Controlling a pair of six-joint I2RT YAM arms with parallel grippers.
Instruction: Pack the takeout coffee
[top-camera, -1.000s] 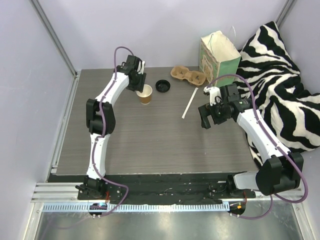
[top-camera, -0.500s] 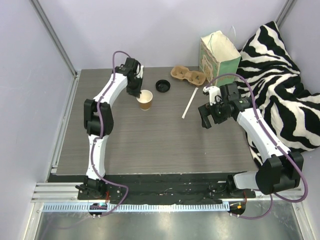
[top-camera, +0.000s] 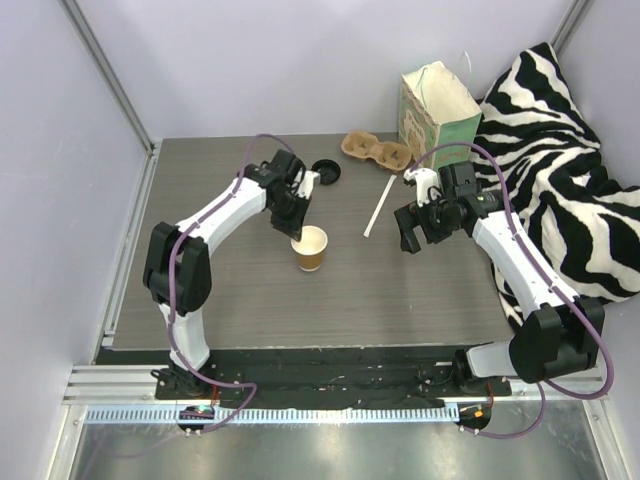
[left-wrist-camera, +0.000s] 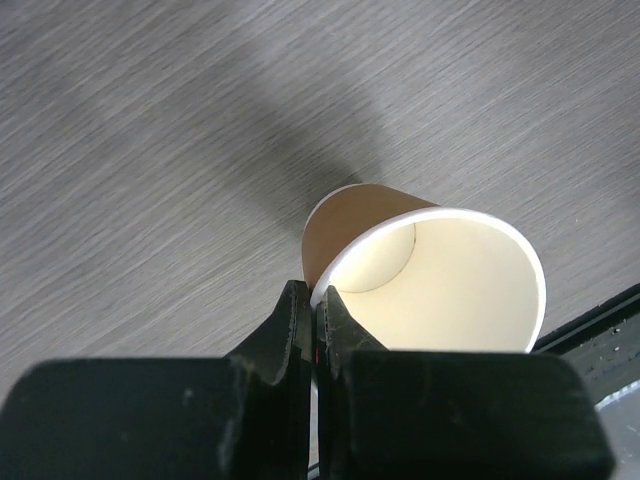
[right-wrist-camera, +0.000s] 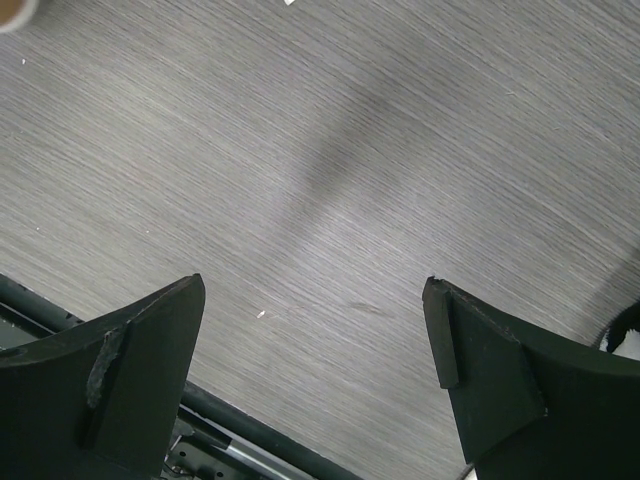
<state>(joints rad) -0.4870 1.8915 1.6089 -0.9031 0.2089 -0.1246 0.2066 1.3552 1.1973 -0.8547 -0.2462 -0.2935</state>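
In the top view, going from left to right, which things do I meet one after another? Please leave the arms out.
paper cup → white stick → mint-green bag → zebra-striped blanket

1. A grey wood-grain counter (top-camera: 400, 290) fills the middle of the top view.
2. A mint-green paper bag (top-camera: 438, 110) with white string handles stands upright at the counter's far right corner.
3. A brown moulded-pulp two-cup carrier (top-camera: 376, 150) lies just left of the bag.
4. A thin white stick (top-camera: 379, 208) lies flat and slanted, near the carrier.
5. Zebra-striped fabric (top-camera: 560, 160) is heaped along the counter's right side, touching the bag.
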